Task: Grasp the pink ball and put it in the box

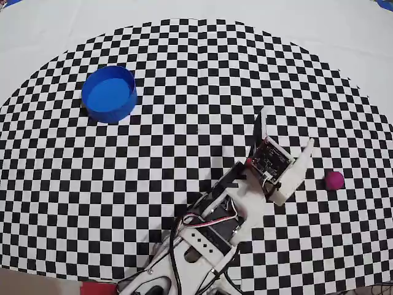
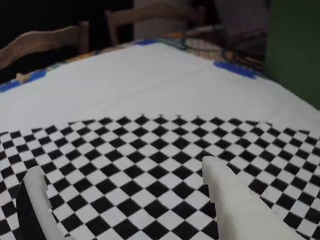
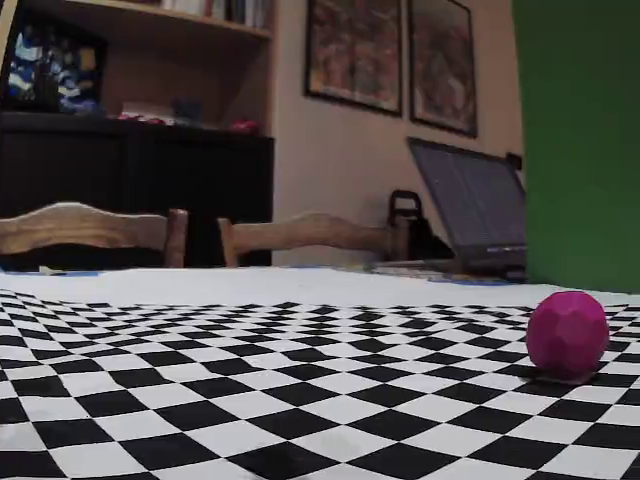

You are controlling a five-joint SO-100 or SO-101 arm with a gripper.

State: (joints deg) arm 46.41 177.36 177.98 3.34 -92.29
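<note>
1. Gripper status: fingers spread wide apart, nothing between them. Overhead view shows one finger pointing up-frame and the other angled toward the right; wrist view shows the two white fingertips with only bare checkered mat in the gap.
2. Pink ball location: resting on the mat, off to the gripper's right in the overhead view, just beyond the outer finger and slightly behind the fingertips. Not touching the gripper. Fixed view confirms it sits free on the bench, with no finger near it.
3. Ball is absent from the wrist view, so the gripper is not aimed at it at present; judgement: the approach is not lined up.
4. Box location: well apart from the gripper, far to its left and further forward in the overhead view. Interior visible as plain blue; empty as far as I can see.
5. Progress: nothing completed. Ball not grasped, not lifted, not delivered.
6. Remaining, by my reading: turn the gripper to the right toward the ball, lower around it, close, lift, carry across the mat to the box, release over the opening.
7. Risk noted: ball is round and free on a flat mat; a glancing finger touch could roll it away.
</note>
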